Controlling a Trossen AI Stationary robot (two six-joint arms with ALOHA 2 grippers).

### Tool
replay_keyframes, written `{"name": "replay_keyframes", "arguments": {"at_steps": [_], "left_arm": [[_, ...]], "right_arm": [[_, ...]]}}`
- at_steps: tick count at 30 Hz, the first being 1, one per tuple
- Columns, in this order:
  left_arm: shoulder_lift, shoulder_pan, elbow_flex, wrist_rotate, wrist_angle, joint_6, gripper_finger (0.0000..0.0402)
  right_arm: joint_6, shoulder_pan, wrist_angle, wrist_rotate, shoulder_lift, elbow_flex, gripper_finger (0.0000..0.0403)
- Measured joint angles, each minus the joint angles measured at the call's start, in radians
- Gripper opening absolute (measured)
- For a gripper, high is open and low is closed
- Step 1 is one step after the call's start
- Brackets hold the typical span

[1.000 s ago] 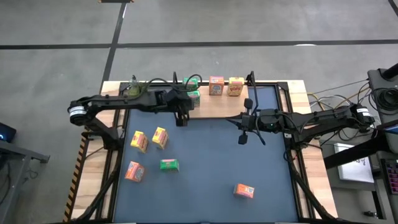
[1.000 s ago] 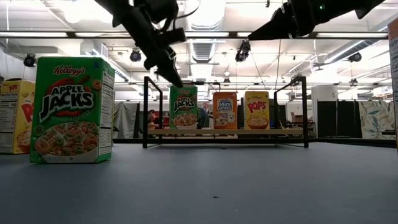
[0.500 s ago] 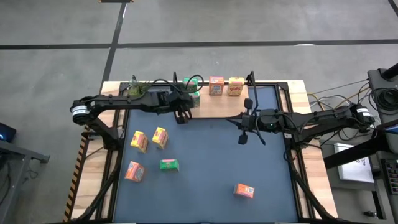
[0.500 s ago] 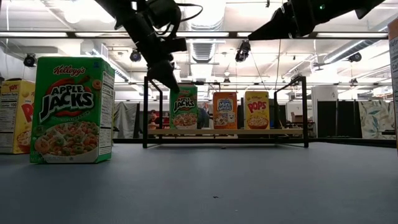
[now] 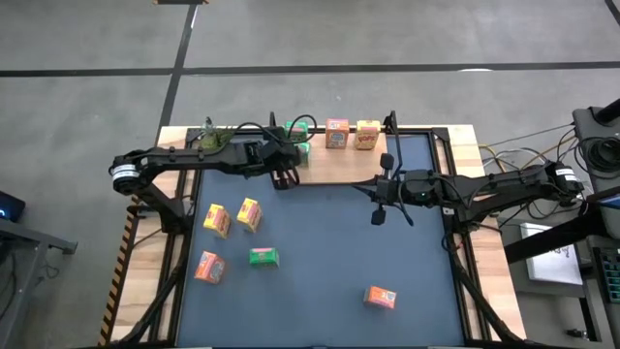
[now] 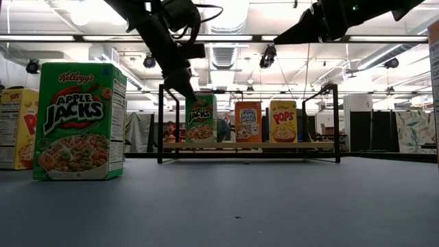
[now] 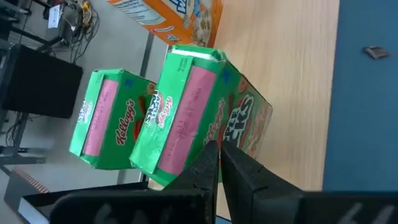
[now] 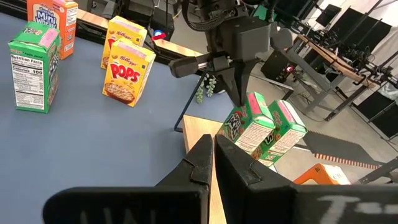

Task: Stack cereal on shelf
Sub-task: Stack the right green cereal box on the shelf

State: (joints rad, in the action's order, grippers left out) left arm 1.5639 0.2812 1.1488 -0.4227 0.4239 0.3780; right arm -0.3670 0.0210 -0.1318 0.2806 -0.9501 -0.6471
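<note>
Hiding most of the green box (image 5: 302, 147) from above, the left gripper (image 5: 282, 178) hangs closed and empty over the shelf (image 5: 334, 163) end; the wrist view shows two green boxes (image 7: 205, 118) there side by side, the low view only one (image 6: 201, 119). Since a second ago the fingers closed and moved nearer the shelf. Right gripper (image 5: 380, 210) closed, waiting mid-table. Five boxes (image 5: 248, 213) lie loose on the mat (image 5: 320, 281)

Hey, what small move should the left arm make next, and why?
Probably nudge the front green cereal box back against the one behind it. The left tool is shut, empty, at that box on the shelf, and the right wrist view shows it leaning, not square beside the other green box.
</note>
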Motion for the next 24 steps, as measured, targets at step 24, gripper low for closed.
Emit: {"name": "replay_keyframes", "arguments": {"at_steps": [24], "left_arm": [[-0.003, 0.049, 0.020, 0.109, -0.265, -0.058, 0.0001]], "right_arm": [[-0.004, 0.000, 0.000, 0.000, 0.000, 0.000, 0.0009]]}}
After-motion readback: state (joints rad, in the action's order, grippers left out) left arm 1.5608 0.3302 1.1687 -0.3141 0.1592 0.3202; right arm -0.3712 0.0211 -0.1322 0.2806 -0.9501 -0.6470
